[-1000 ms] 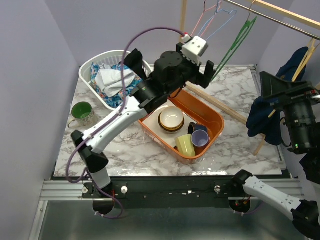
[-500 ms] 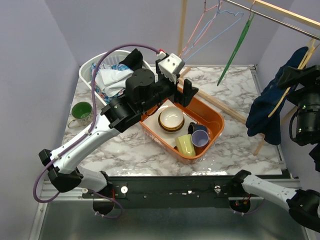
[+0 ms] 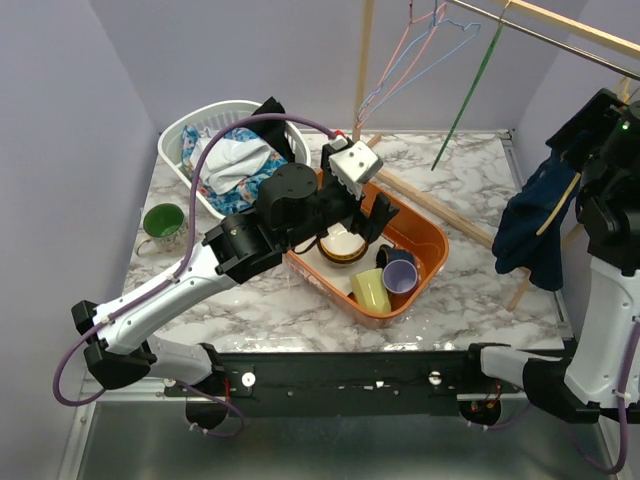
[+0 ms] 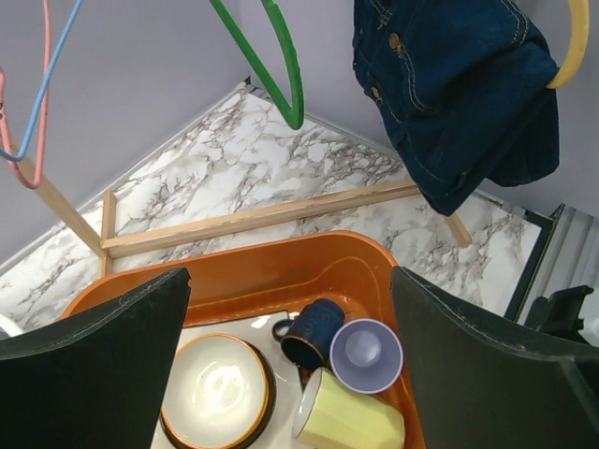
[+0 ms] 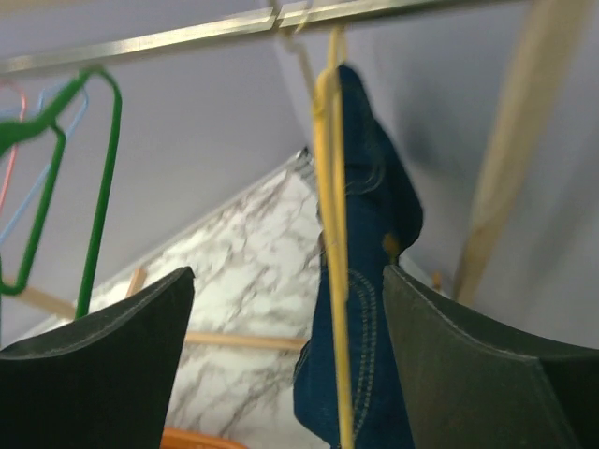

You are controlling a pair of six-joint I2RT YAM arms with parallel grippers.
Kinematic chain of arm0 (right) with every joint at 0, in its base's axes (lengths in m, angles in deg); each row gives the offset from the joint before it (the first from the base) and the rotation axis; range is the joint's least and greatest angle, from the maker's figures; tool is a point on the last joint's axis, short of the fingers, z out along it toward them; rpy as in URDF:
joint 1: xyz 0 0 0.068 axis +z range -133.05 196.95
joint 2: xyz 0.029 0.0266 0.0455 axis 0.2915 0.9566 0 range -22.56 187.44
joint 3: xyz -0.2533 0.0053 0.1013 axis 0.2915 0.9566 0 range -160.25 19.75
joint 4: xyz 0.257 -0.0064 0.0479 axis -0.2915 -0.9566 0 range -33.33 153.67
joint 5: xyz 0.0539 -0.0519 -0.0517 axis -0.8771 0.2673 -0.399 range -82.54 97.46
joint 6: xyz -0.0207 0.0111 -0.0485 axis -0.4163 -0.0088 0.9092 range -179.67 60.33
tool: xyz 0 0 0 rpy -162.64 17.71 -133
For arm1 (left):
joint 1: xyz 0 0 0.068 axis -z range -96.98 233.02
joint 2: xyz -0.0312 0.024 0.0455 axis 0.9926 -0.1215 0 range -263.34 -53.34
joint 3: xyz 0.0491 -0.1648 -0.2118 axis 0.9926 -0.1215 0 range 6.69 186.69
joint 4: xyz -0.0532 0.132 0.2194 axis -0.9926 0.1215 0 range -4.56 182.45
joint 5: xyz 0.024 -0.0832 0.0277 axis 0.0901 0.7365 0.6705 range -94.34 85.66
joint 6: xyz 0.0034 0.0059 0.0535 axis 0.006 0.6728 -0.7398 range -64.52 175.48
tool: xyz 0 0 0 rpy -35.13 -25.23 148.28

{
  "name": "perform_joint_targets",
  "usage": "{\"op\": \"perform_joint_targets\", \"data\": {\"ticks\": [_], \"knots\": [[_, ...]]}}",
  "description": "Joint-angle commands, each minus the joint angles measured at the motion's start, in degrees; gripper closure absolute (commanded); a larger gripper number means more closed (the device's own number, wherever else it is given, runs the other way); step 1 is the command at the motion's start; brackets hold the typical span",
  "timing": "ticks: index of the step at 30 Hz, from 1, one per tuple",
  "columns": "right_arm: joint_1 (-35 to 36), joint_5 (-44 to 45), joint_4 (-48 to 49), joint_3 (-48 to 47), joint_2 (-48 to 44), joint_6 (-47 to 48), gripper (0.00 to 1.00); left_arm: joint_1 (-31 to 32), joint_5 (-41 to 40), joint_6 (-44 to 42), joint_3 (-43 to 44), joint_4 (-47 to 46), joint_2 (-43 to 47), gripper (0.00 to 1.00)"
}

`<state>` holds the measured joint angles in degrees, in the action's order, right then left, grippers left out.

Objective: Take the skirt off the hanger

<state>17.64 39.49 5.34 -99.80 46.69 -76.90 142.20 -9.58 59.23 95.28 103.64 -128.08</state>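
We see a tub (image 3: 428, 225) at the middle of the table (image 3: 470, 290), with a bowl (image 4: 217, 391) in its left half and three cups (image 3: 371, 290) grouped at its near right corner. Behind and left of the tub sits a basket (image 3: 180, 140) with clothes (image 3: 225, 160) in it. A mug (image 3: 162, 222) stands near the left edge, in front of the basket. A rail (image 3: 560, 40) runs above the back right; other hangers (image 3: 468, 90) hang toward its left, and the skirt (image 3: 530, 230) hangs on its hanger (image 5: 333, 234) at the far right.
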Motion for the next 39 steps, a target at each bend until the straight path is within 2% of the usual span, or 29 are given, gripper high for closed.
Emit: {"op": "perform_joint_targets", "data": {"ticks": [1, 2, 3, 11, 18, 26, 31, 39], "knots": [[-3.68, -16.74, 1.27, 6.69, -2.28, -3.24, 0.19, 1.29, -3.29, -3.04, 0.61, 0.52, 0.21, 0.01], [-3.94, -16.22, 2.33, 7.3, -2.72, -3.33, 0.24, 1.47, -3.46, -3.31, 1.13, 1.05, 0.03, 0.01], [-4.11, -15.51, 3.99, 8.18, -3.33, -3.33, 0.26, 1.55, -3.47, -3.4, 1.4, 1.4, 0.03, 0.01], [-7.28, -15.77, 8.05, 8.54, -2.81, -0.17, 0.27, 1.99, -3.38, -2.52, 0.09, 0.88, 1.17, 0.01], [-8.77, -16.3, 10.5, 10.03, -1.14, -0.7, 0.37, 2.08, -3.38, -1.29, -2.9, -1.32, 3.46, 0.01], [-9.13, -18.23, 16.66, 14.69, -1.32, -3.86, 0.43, 2.52, -3.11, -0.76, -4.75, -2.9, 5.31, 0.01], [-9.21, -16.22, 20.17, 17.93, -2.54, -4.21, 0.55, 2.7, -4.17, -1.2, -5.19, -2.9, 6.01, 0.01], [-9.21, -12.78, 22.46, 20.14, -3.25, -4.12, 0.53, 3.14, -4.26, -1.11, -6.07, -4.13, 7.59, 0.01]]}}
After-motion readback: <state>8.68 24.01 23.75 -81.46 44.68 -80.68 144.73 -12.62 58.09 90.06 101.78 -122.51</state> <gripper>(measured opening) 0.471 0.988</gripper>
